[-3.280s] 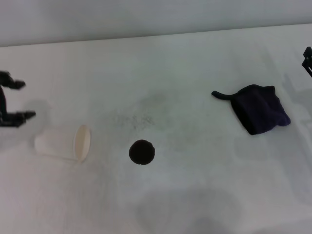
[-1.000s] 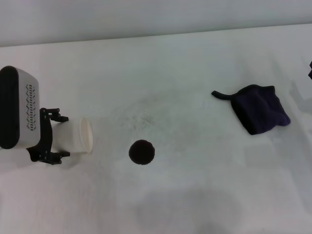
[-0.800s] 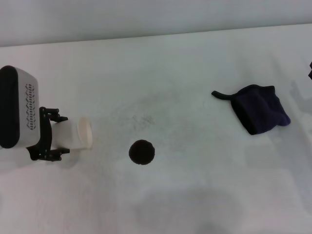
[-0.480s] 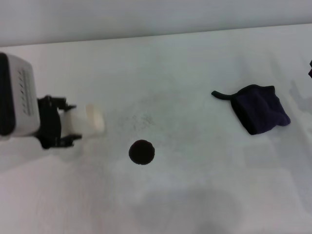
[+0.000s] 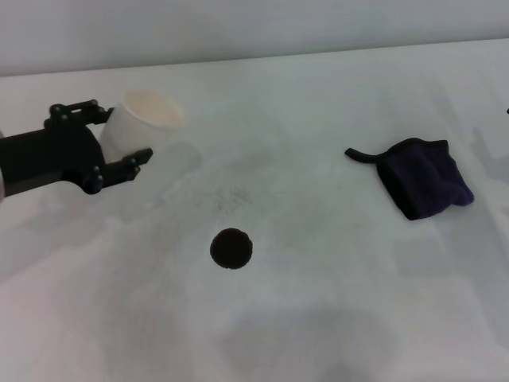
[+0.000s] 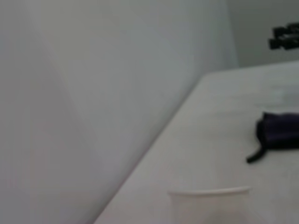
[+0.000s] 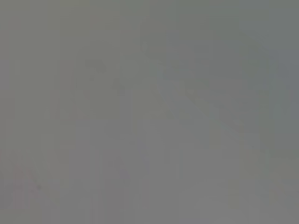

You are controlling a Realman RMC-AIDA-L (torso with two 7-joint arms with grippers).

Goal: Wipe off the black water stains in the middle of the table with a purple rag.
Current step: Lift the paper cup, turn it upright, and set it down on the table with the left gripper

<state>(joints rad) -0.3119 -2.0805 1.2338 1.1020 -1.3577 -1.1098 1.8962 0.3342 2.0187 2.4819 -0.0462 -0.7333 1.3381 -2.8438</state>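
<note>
Nearest me on the broad white matte table (image 5: 318, 318) sits the small round black water stain (image 5: 231, 248), uncovered. Right of the stain and farther back lies the crumpled dark purple rag (image 5: 423, 177), untouched. Left of the stain, my left gripper (image 5: 119, 137) clamps a white paper cup (image 5: 139, 122) upright; my right gripper is barely visible, so I cannot tell its state.

The black left gripper (image 5: 119, 135) reaches in from the left side on its dark arm, its two fingers (image 5: 79, 109) clamped on either side of a white paper cup (image 5: 139, 121), while the right arm's gripper shows only as a dark shape (image 6: 285, 36) far across in the left wrist view.
</note>
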